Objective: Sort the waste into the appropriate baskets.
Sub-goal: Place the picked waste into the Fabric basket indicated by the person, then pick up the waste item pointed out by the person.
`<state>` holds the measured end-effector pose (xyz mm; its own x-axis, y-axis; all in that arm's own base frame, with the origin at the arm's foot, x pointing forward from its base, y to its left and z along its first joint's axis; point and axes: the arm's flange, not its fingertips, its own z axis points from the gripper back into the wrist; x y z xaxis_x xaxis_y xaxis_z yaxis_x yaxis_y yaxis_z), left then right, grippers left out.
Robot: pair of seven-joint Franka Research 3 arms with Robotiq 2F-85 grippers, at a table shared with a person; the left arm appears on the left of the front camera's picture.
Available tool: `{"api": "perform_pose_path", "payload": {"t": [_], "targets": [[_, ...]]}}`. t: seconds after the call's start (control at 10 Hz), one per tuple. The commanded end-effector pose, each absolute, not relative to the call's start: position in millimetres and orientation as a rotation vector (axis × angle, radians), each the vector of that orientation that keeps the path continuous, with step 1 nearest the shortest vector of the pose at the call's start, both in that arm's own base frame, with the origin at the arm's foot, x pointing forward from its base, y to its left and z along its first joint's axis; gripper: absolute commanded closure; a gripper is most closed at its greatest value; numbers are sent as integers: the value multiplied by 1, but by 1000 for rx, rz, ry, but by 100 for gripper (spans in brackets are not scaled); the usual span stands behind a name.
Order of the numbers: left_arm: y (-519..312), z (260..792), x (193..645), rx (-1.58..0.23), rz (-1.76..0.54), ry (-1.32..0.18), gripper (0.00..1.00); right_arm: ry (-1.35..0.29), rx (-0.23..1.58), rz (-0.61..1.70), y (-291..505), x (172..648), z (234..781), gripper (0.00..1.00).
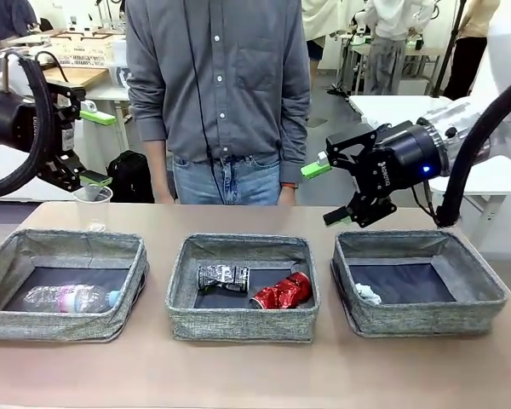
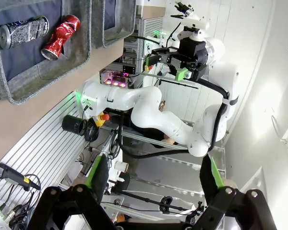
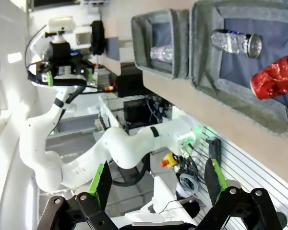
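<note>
Three grey woven baskets stand in a row. The left basket (image 1: 51,324) holds a clear plastic bottle (image 1: 68,298) with a pink label. In the middle basket (image 1: 238,325) lie a crushed dark patterned can (image 1: 223,277) and a crushed red can (image 1: 283,292). A white paper wad (image 1: 368,294) rests in the right basket (image 1: 426,317). A clear plastic cup (image 1: 92,200) stands on the table behind the left basket. My left gripper (image 1: 96,146) hangs open and empty above the cup. My right gripper (image 1: 326,193) is open and empty above the right basket's far edge.
A person in a grey shirt (image 1: 217,77) stands at the far side behind the middle basket, hands not on the table. Bare tabletop (image 1: 255,375) runs in front of the baskets. The left wrist view shows both cans (image 2: 60,36); the right wrist view shows them (image 3: 276,76) too.
</note>
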<state>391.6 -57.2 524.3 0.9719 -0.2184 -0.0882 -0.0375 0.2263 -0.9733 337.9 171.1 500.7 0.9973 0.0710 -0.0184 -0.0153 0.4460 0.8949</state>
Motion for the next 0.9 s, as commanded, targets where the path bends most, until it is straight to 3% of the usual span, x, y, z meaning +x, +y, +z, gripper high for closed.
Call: {"api": "perform_pose_path", "payload": {"t": [0.0,0.8], "targets": [[-59,527,390,-1345,-121,216,3,59,1114,70,168,342,500,0],[-59,527,390,-1345,-121,216,3,59,1114,70,168,342,500,0]]}}
